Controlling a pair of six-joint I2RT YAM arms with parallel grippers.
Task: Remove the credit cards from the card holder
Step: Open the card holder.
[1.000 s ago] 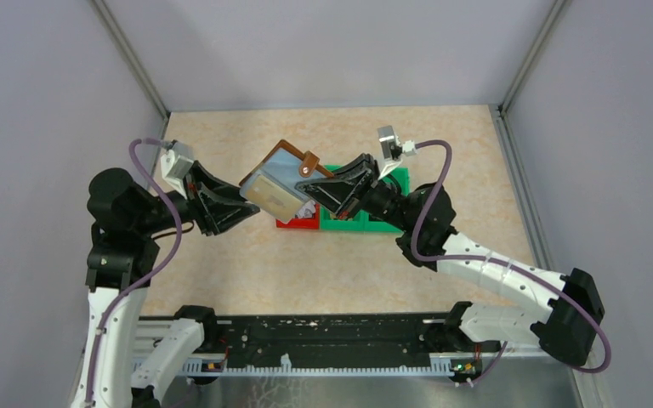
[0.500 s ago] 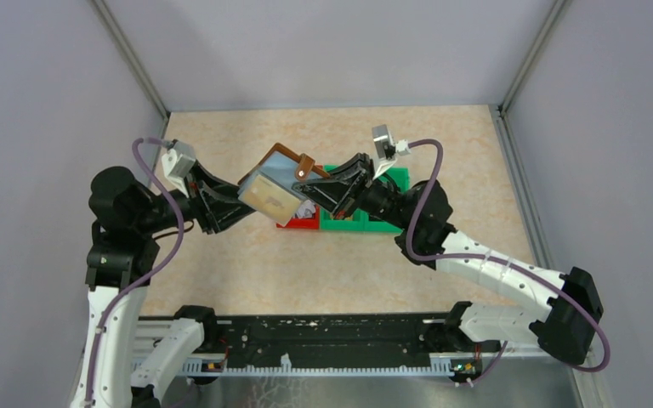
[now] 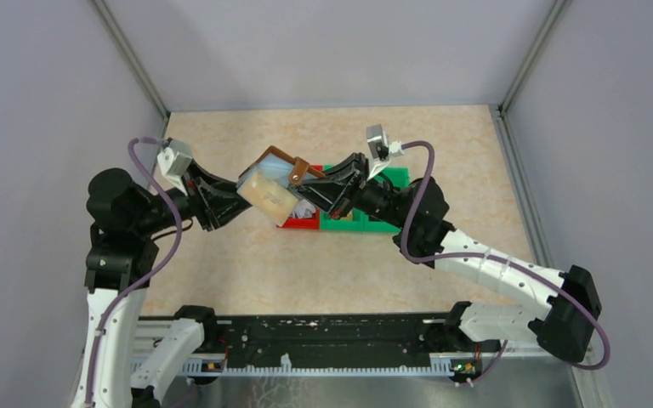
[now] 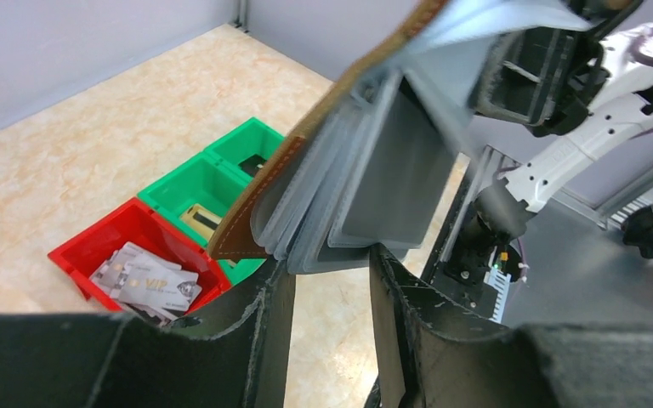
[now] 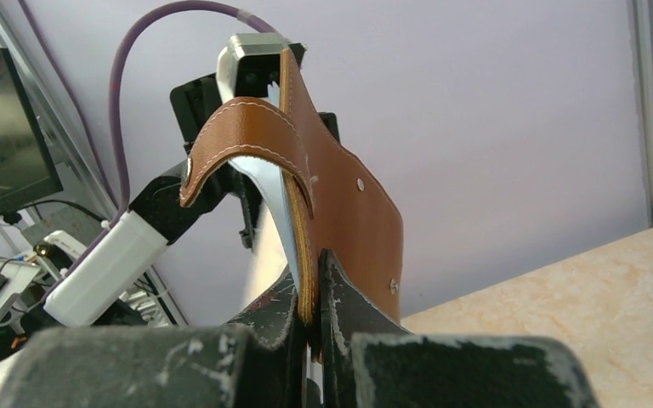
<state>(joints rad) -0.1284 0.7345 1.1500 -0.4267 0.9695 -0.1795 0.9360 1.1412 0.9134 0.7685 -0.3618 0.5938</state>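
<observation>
Leather on the card holder (image 3: 274, 180) is pinched tight by the right fingers (image 3: 313, 184), with almost no gap left between them. The snap tab (image 5: 238, 127) is curled over just above those fingers. The holder is held open in the air, between the two sets of fingers and well above the desk (image 3: 247, 272). Its pack of clear pockets (image 4: 366, 187) is at the left fingers (image 3: 236, 197). These are set a little apart, with the lower edge of the pack loose at their tips. A tan face is shown on that pack in the top view. Below the left fingers, grey credit cards (image 4: 146, 283) are seen lying in a red bin (image 4: 75, 255). Just past it, a tan card (image 4: 197, 219) with a dark stripe is seen lying in a green bin (image 4: 163, 191).
</observation>
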